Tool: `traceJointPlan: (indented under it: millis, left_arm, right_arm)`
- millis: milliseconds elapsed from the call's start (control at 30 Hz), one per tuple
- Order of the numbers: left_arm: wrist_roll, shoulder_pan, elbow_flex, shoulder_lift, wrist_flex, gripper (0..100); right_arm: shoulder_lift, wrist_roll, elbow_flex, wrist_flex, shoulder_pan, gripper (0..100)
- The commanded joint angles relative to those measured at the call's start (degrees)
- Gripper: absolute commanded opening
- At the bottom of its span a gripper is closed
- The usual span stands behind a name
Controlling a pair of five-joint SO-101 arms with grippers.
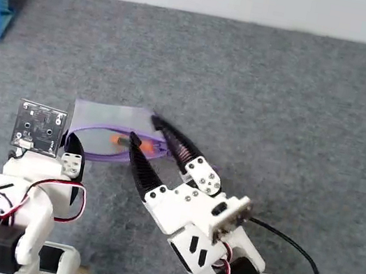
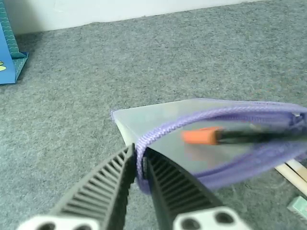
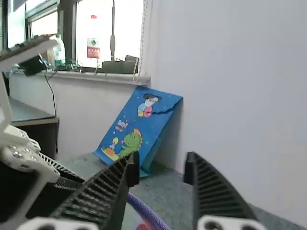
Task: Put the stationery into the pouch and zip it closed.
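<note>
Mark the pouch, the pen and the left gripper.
pouch (image 2: 158, 115), left wrist view, on its clear flat side.
pen (image 2: 201, 136), left wrist view, on its orange cap.
left gripper (image 2: 138, 153), left wrist view, between its fingertips at the pouch's purple edge.

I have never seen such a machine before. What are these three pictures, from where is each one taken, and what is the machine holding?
These are two small robot arms on a grey carpet-like surface. One picture looks down from a fixed camera above. The other two come from a camera on each arm's wrist.

The left end effector, the pincer-like grasping part, is shut on the zipper edge of a purple pouch. A pen with an orange cap lies in the pouch's open mouth. The right end effector is open over the pouch and holds nothing.

Beside the pouch lie wooden sticks, perhaps pencils. A blue gift bag leans against the wall.
</note>
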Motion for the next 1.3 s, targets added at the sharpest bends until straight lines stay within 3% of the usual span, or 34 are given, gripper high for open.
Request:
traceJointPlan:
  millis: [0, 133, 300, 533, 733, 967, 1267]
  left_arm:
    - [0.6, -0.3, 0.0, 0.5, -0.3, 1]
    - [0.6, -1.0, 0.0, 0.5, -0.3, 1]
    - [0.6, -7.6, -0.1, 0.2, -0.3, 1]
    - [0.6, -9.1, -0.3, 0.2, -0.3, 1]
    - [0.6, -9.2, -0.3, 0.2, -0.3, 1]
    - [0.6, -9.2, -0.2, 0.2, -0.2, 1]
    - [0.6, -9.1, 0.0, 0.2, -0.3, 1]
  right_arm:
    - [-0.7, 0.4, -6.3, 5.2, 0.7, 22.3]
    - [-0.7, -1.8, -11.3, 16.7, 4.8, 15.4]
    - [0.1, -13.2, -16.0, 32.9, 16.6, 14.0]
    - [3.9, -13.5, -15.7, 44.6, 23.3, 13.9]
    - [22.1, -14.0, -17.9, 44.3, 23.9, 14.0]
    - [47.6, -15.8, -32.4, 42.3, 29.0, 14.0]
    - [72.5, -15.6, -44.2, 37.4, 27.8, 14.0]
